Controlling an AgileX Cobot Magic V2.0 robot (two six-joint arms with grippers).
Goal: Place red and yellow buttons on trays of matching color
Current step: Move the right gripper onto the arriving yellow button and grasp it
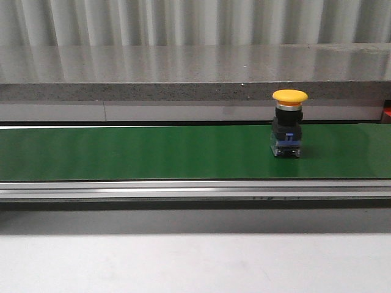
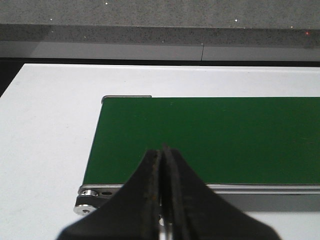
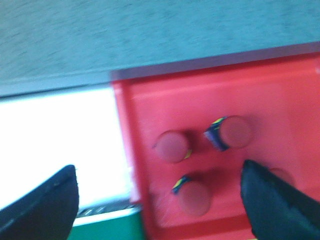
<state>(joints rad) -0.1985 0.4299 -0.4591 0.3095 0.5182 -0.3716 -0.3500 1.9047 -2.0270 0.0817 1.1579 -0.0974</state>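
Observation:
A yellow button with a mushroom cap and black base stands upright on the green belt, right of centre in the front view. No gripper shows in that view. My left gripper is shut and empty, hovering over the belt's end. My right gripper is open with nothing between its fingers, above a red tray. In the tray lie four red buttons. The right wrist view is blurred. No yellow tray is in view.
A grey stone ledge runs behind the belt. A metal rail borders the belt's near side, with white table in front. The belt's roller end sits on the white table. A red edge shows at far right.

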